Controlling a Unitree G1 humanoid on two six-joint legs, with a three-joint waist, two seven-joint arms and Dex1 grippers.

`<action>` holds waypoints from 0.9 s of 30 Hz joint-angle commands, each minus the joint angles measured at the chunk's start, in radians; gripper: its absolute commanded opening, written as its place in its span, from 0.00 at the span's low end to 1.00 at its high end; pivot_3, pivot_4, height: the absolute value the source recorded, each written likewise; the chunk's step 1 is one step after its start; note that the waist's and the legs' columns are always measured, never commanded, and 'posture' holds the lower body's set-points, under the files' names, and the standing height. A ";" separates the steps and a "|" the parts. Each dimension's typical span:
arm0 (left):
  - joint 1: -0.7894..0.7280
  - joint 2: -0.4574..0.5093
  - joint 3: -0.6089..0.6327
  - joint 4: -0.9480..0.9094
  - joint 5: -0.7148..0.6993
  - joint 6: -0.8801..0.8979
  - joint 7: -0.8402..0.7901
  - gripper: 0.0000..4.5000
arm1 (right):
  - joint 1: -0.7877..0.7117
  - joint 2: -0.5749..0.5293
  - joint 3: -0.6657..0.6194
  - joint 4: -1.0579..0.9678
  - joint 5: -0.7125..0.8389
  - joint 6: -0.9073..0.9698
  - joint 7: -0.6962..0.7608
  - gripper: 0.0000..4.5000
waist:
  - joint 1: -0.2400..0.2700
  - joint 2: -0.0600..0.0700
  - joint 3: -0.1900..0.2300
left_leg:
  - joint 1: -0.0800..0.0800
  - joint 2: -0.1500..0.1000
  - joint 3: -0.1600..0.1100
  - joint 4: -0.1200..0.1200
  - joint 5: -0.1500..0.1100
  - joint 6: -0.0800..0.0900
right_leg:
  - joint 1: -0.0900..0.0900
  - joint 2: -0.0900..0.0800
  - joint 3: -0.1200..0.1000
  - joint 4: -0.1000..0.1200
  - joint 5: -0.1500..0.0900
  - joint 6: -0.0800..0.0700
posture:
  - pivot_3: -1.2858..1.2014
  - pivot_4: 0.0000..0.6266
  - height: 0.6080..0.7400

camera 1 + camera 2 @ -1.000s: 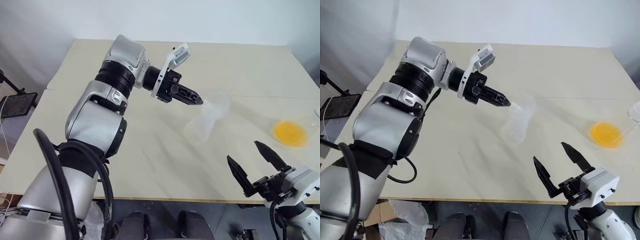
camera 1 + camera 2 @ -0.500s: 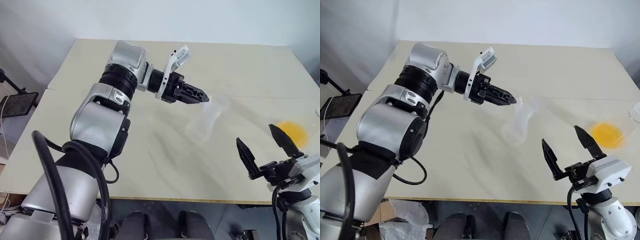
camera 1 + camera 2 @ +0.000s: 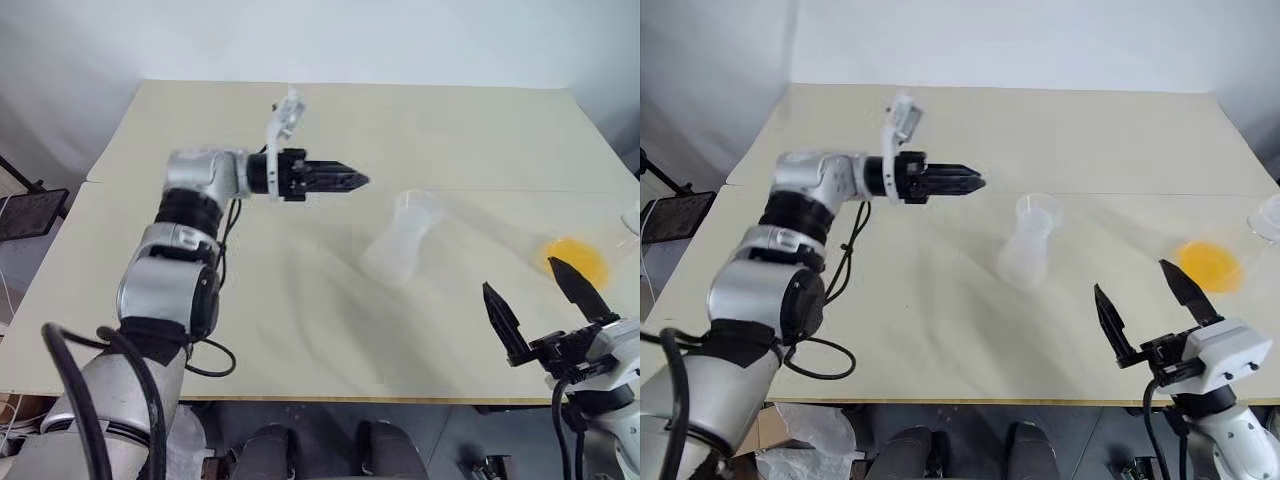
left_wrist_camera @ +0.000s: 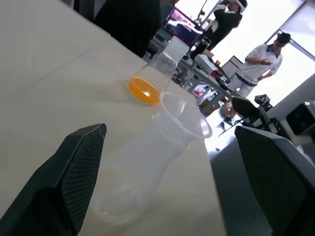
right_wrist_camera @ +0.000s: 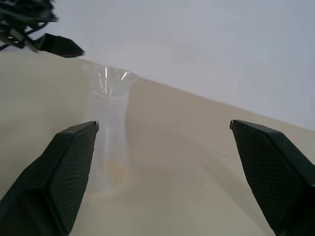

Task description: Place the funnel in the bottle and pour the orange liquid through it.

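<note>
The funnel (image 3: 1037,212) sat in the mouth of the bottle (image 3: 1024,248), cone resting on the rim, near the middle of the table (image 3: 940,330). Both were clear and faint; judged thin, light, slick and easily tipped. The bottle held nothing visible but the funnel's stem. The orange liquid (image 3: 1210,266) lay as a shallow round pool in the base of the larger flask (image 4: 153,71), well apart toward the table's right edge. That flask looked heavier at its base; the narrow neck seemed the surest place to grip, firmly, since smooth walls may slip.

Left gripper (image 3: 975,182) hung beside the bottle, apart, fingers spread wide, holding nothing. Right gripper (image 3: 1145,297) stood near the liquid, fingers wide, empty.
</note>
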 commanded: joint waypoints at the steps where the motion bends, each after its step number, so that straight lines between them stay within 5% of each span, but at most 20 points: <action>1: 0.114 0.051 0.043 -0.164 -0.034 -0.191 -0.027 0.99 | 0.044 0.022 -0.081 -0.023 0.027 -0.036 -0.023 1.00 | 0.004 0.000 0.000 | 0.000 0.000 0.000 0.000 0.000 0.000 | 0.000 0.000 0.000 0.000 0.000 0.000 | 0.52 0.24 1.00; 10: 0.618 0.169 0.005 -0.523 -0.047 -0.497 -0.141 0.99 | 0.245 0.196 -0.236 0.015 0.045 -0.181 -0.050 1.00 | 0.011 0.001 -0.001 | 0.001 0.001 -0.001 -0.001 0.000 0.000 | 0.001 -0.001 0.000 0.000 0.000 0.000 | 0.52 0.24 1.00; 17: 0.734 0.127 0.030 -0.679 -0.108 -0.521 -0.026 0.99 | 0.340 0.282 -0.248 0.080 0.080 -0.234 -0.044 1.00 | 0.009 0.002 -0.002 | 0.002 0.000 -0.002 0.000 0.000 0.001 | 0.003 -0.003 0.004 -0.001 0.000 0.000 | 0.52 0.24 1.00; 20: 0.754 0.123 0.021 -0.706 -0.116 -0.531 -0.003 0.99 | 0.294 0.246 -0.264 0.093 0.099 -0.198 -0.094 1.00 | -0.005 0.005 -0.004 | 0.003 0.000 -0.001 -0.002 -0.001 0.001 | 0.003 -0.003 0.005 -0.001 0.000 0.000 | 0.52 0.24 1.00; 27: 0.763 0.117 0.016 -0.709 -0.118 -0.549 0.045 0.99 | 0.038 -0.046 -0.371 0.207 0.171 0.144 -0.307 1.00 | -0.013 0.006 -0.004 | 0.003 0.001 0.000 -0.001 0.000 0.001 | 0.003 -0.003 0.005 0.000 0.000 0.000 | 0.52 0.24 1.00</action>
